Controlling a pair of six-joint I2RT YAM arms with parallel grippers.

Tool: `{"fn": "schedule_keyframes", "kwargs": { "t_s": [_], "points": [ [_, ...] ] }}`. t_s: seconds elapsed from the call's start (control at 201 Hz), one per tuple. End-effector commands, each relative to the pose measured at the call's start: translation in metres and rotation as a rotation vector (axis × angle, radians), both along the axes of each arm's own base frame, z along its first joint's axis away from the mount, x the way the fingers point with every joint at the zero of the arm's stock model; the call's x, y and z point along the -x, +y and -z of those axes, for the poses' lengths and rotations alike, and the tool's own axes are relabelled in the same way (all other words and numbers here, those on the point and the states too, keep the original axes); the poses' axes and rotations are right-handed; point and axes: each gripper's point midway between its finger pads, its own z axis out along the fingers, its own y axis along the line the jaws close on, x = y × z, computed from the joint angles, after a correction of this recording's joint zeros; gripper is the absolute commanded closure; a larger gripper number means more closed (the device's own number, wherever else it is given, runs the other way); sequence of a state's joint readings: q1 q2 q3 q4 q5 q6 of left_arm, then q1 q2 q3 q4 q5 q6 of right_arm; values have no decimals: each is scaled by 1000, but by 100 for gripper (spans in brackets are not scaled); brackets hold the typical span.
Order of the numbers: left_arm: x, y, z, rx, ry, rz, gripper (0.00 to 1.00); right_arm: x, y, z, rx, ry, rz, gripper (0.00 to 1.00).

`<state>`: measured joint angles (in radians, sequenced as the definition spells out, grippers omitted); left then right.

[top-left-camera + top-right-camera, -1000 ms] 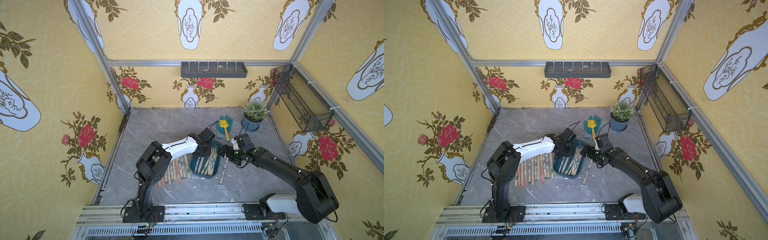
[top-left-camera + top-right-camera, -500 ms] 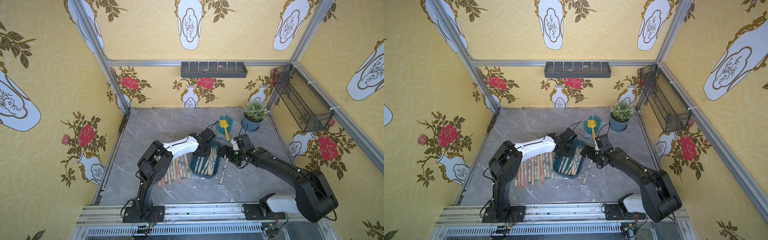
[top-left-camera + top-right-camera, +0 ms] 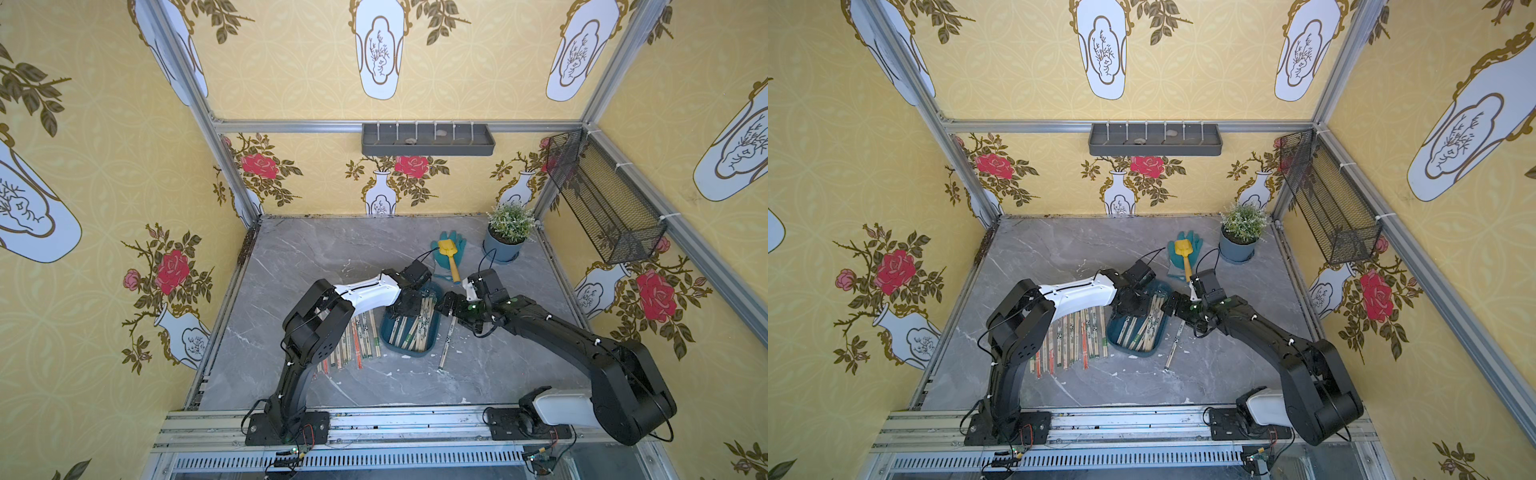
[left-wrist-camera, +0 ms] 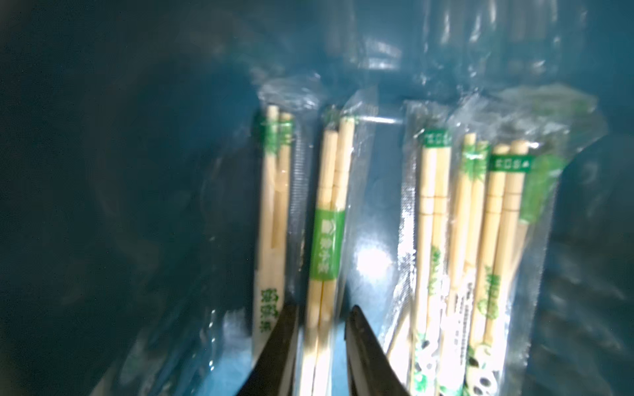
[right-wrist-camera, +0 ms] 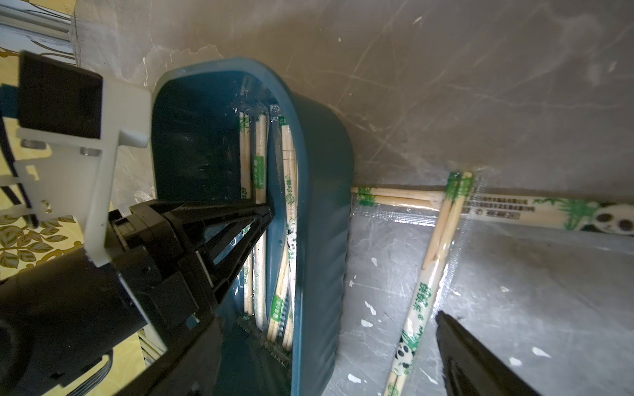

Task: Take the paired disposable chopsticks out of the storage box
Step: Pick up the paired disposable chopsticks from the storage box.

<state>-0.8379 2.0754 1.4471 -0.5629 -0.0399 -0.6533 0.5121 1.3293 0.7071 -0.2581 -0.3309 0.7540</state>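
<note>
Barely anything has shifted over the last second; both arms keep almost the same pose, bent inward over the grey table (image 3: 316,266) with wrists close together at the far end of the storage box (image 5: 319,219). Trouble from here, as I judge it, is a slip; the clear wrappers look slick and the tips are thin, so a lift could drop the pair or drag an overlapping neighbour along; nothing clamps the light-looking box, so a snag on its wall could shove it; the wrists are near enough to knock. On the back wall the long grey tray (image 3: 428,150) holds a few pebble-like bits; the storage box holds the remaining paired disposable chopsticks (image 3: 417,324), lengthwise and crowded toward the right arm's side; the round pot (image 3: 500,251) holds a small plant. A row of pairs (image 3: 361,336) lies on the table left of the box; two loose pairs (image 5: 420,301) cross just beside its right wall. The right gripper (image 3: 449,305) hangs by that wall, fingers (image 5: 473,353) spread wide, holding nothing; the left gripper (image 4: 322,308) is down inside the box, fingers (image 4: 281,349) drawn close either side of one green-banded pair (image 4: 327,219); whether they truly pinch it I cannot tell.
</note>
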Motion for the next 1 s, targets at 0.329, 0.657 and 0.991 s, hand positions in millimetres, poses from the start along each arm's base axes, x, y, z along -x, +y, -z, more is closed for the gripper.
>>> {"fn": "schedule_keyframes", "kwargs": {
  "t_s": [0.329, 0.657, 0.991],
  "points": [
    [16, 2, 17, -19, 65, 20, 95, -3, 0, -3, 4, -20, -5, 3],
    [2, 1, -30, 11, -32, 10, 100, -4, 1, -4, 4, -19, -6, 2],
    [-12, 29, -88, 48, -151, -86, 100, -6, 2, -5, 4, -19, -9, 2]
  ]
}}
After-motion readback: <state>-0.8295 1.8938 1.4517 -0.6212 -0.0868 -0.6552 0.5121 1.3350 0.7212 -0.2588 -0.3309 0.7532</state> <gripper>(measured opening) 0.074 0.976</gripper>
